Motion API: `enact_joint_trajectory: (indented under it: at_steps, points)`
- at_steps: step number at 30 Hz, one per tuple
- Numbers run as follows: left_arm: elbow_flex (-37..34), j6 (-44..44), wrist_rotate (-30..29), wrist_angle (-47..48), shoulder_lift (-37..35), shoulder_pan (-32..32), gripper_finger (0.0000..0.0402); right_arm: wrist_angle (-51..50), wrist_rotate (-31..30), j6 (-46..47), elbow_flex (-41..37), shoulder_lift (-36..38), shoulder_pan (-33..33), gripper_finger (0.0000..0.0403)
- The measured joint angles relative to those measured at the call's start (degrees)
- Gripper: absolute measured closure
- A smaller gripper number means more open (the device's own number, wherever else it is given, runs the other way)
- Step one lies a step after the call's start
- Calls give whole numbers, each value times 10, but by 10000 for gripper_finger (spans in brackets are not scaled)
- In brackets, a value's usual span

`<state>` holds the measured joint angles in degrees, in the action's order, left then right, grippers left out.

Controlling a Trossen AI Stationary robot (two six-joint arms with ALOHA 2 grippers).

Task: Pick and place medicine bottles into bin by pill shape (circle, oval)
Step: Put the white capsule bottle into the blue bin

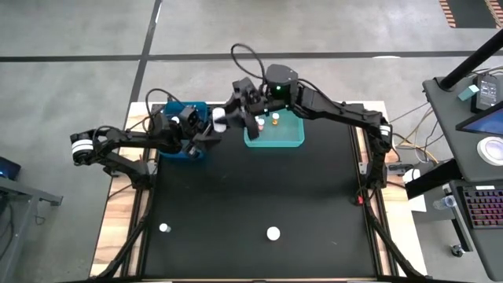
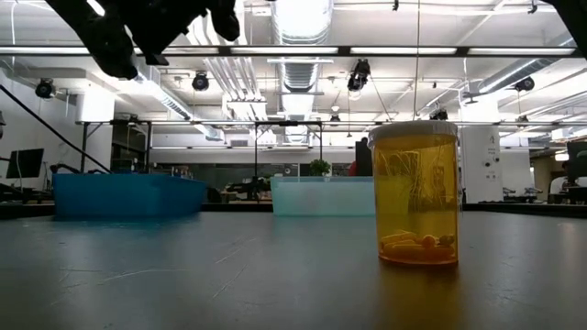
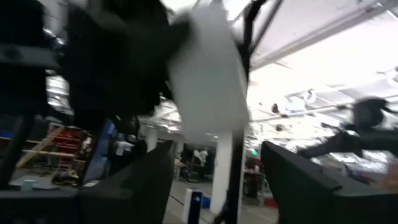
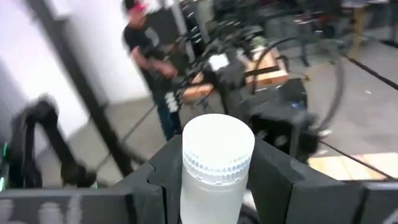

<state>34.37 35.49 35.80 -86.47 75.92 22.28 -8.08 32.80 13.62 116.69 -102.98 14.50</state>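
Right gripper point(image 4: 217, 180) clamps a white bottle point(image 4: 214, 165) above the gap between the blue bin point(image 1: 169, 153) and teal bin point(image 1: 287, 140); left gripper point(image 1: 211, 134) (fingers apart) is beside it. An amber bottle point(image 2: 417, 194) stands on the counter point(image 1: 259, 189).

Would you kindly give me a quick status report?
Right gripper shut on white bottle, between the bins. Left gripper alongside, open. Two bottles left on table.

Mat centre point(image 1: 259, 181) open (bins point(image 1: 275, 135) behind).
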Motion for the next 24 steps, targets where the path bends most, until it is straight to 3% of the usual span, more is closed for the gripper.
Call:
enact_joint_trajectory:
  at_steps: [6,18,24]
  points:
    - [-9,-9,30,0,0,3,153,-2,-44,169,26,1,17,270]
    - [-21,-31,32,1,0,3,150,-8,-42,201,37,3,24,270]
    - [-21,-32,32,5,0,3,150,79,23,247,37,12,22,270]
